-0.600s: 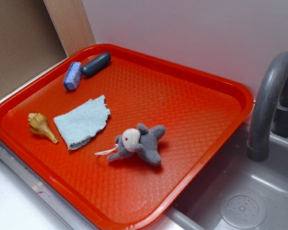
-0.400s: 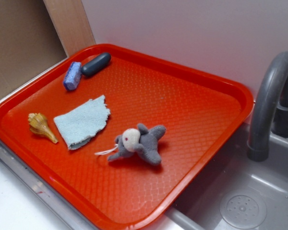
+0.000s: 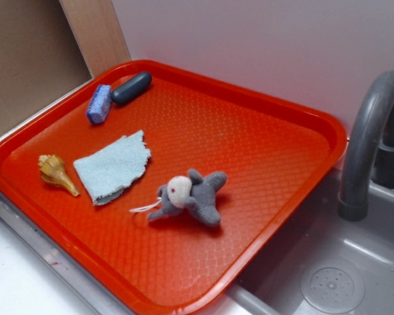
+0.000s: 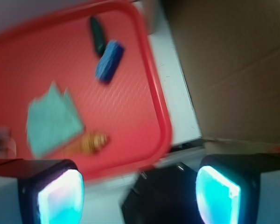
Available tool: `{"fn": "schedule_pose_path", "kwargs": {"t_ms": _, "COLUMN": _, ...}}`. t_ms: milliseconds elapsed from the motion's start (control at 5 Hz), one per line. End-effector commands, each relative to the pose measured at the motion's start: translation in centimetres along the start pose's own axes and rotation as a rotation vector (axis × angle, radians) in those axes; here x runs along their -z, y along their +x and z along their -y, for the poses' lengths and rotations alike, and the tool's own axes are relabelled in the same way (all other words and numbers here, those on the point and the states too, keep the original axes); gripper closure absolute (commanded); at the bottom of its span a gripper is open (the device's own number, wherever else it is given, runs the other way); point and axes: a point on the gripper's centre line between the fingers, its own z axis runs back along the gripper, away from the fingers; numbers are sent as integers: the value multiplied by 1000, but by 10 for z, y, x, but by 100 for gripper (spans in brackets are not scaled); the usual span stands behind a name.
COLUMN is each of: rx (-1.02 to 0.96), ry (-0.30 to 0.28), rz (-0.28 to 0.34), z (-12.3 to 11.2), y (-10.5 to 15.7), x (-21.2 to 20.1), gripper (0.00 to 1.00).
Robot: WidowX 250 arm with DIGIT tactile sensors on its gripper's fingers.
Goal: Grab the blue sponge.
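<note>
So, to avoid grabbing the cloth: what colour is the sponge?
Medium blue with pale speckles; clearest in the exterior view.

We see the blue sponge point(image 3: 99, 104) point(image 4: 108, 61), a small oblong block of medium blue with pale speckles and a rough, porous surface. It lies flat near the tray's far left corner, one end just beside a dark grey bar.
</note>
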Motion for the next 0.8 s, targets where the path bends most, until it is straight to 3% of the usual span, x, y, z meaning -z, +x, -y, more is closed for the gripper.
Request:
{"fn": "schedule_pose_path", "kwargs": {"t_ms": 0, "rx": -295, "ry": 45, "rz": 162, "z": 19, "y": 48, "x": 36, "gripper": 0}}
{"fn": "schedule_pose_path", "kwargs": {"t_ms": 200, "rx": -302, "ry": 44, "rz": 207, "z": 36, "y": 71, "x": 71, "gripper": 0}}
{"fn": "schedule_pose_path", "kwargs": {"t_ms": 400, "rx": -322, "ry": 1, "rz": 211, "z": 50, "y": 90, "x": 112, "gripper": 0}}
{"fn": "schedule_pose_path", "kwargs": {"t_ms": 600, "rx": -303, "ry": 9, "rz": 212, "z": 57, "y": 98, "x": 140, "gripper": 0}}
